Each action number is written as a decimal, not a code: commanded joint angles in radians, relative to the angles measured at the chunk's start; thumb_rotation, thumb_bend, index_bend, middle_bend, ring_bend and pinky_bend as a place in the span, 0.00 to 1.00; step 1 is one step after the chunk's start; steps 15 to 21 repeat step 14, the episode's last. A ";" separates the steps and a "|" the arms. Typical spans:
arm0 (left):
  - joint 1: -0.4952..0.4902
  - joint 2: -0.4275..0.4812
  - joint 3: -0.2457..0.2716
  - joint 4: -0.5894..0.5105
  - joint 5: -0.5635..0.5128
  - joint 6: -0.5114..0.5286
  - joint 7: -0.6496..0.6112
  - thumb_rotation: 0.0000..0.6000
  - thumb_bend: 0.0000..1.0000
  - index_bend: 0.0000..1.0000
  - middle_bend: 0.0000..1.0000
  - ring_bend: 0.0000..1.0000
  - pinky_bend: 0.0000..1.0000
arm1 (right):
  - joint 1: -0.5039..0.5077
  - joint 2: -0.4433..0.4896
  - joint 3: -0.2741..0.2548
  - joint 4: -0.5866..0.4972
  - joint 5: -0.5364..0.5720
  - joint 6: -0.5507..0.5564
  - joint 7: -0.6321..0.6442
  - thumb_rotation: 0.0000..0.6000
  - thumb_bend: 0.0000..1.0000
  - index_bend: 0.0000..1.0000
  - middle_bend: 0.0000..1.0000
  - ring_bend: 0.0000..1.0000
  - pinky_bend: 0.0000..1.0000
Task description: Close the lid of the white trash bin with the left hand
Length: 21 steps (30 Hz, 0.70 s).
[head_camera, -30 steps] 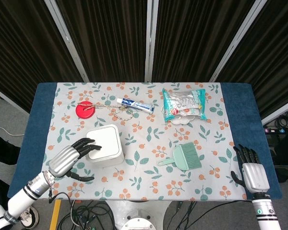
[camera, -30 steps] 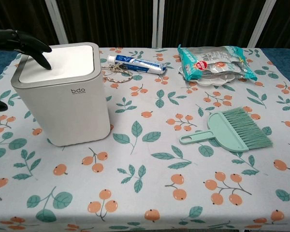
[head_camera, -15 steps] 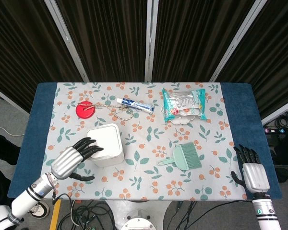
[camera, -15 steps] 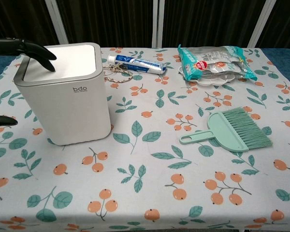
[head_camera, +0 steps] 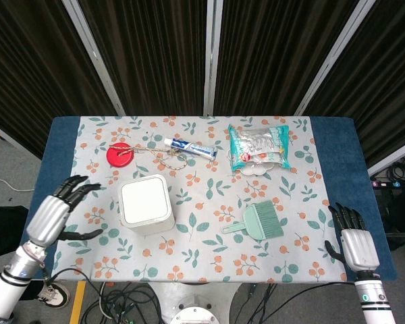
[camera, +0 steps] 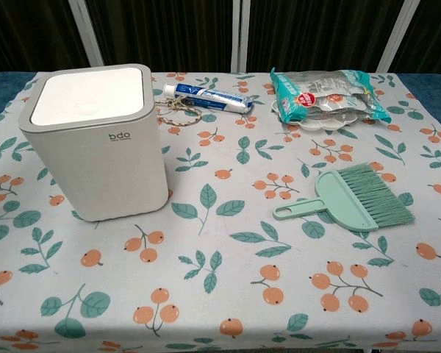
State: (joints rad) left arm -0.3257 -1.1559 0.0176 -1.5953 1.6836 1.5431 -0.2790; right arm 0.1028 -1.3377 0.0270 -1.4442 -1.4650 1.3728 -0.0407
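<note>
Left robot hand (head_camera: 50, 214): head view puts it off the white trash bin (head_camera: 146, 205), out over the desk's (head_camera: 331, 145) blue left edge, fingers spread, holding nothing. A second ago those fingers rested on the lid (head_camera: 144, 200); you've pulled clear. The bin stands left of centre, lid flat and flush. Right robot hand (head_camera: 354, 243) sits at the near right corner, fingers apart, empty. Toothpaste (head_camera: 190, 148), snack bag (head_camera: 258, 146) and green brush (head_camera: 259, 222) lie well apart from the bin.

Chest view: neither hand shows now. Lid (camera: 87, 94) sits level in its grey rim. Judgement: closing looks done; you only need to retract.
</note>
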 commanded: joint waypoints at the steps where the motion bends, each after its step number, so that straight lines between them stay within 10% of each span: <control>1: 0.086 -0.024 0.014 0.079 -0.081 0.037 0.018 0.76 0.11 0.18 0.24 0.08 0.10 | 0.000 0.004 0.002 -0.006 -0.003 0.006 0.001 1.00 0.27 0.00 0.00 0.00 0.00; 11: 0.203 -0.149 0.041 0.327 -0.127 0.081 0.205 0.95 0.12 0.18 0.24 0.08 0.10 | -0.002 -0.001 0.005 -0.011 -0.007 0.019 0.001 1.00 0.27 0.00 0.00 0.00 0.00; 21: 0.212 -0.159 0.041 0.344 -0.123 0.080 0.297 0.97 0.12 0.18 0.24 0.08 0.10 | -0.001 -0.004 0.005 -0.008 -0.009 0.020 0.002 1.00 0.27 0.00 0.00 0.00 0.00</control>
